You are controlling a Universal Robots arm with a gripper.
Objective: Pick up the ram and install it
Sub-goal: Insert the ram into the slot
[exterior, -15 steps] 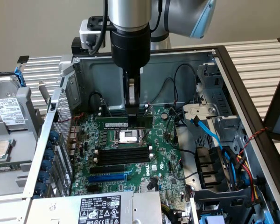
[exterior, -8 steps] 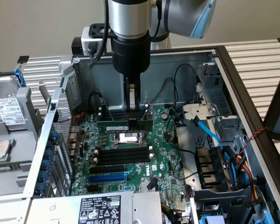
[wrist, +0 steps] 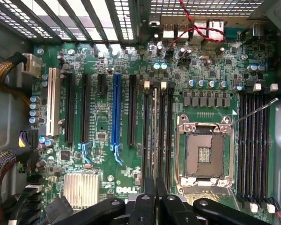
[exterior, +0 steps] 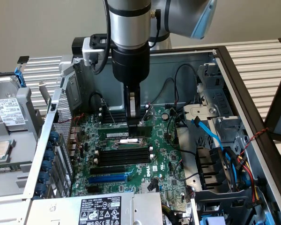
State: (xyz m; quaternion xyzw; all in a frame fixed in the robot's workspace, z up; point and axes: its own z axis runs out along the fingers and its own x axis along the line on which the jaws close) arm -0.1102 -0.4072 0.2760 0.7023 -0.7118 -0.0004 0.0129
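Closest to the wrist camera, the gripper (wrist: 155,185) has its two black fingers (wrist: 149,199) pinched almost together on the ram (wrist: 154,131). The stick is seen edge-on there, as a thin pale line running away from the fingertips. It lines up with the black memory slots that have white clips, between the blue slot (wrist: 115,112) and the open processor socket (wrist: 204,150).

From the exterior view, the ram (exterior: 124,135) is held upright just under the gripper (exterior: 134,121), its green face and white label toward the camera. It is held in the air above the motherboard (exterior: 164,159), over the slots. It is neither pressed home in a slot nor resting on one.

The arm (exterior: 129,28) hangs straight down into the open computer case (exterior: 187,56), wrist vertical and fingers pointing at the board. Its upper part is cut off by the top of the picture. The fingertips cover the middle of the ram's upper edge, and the stick's chips are hard to make out.
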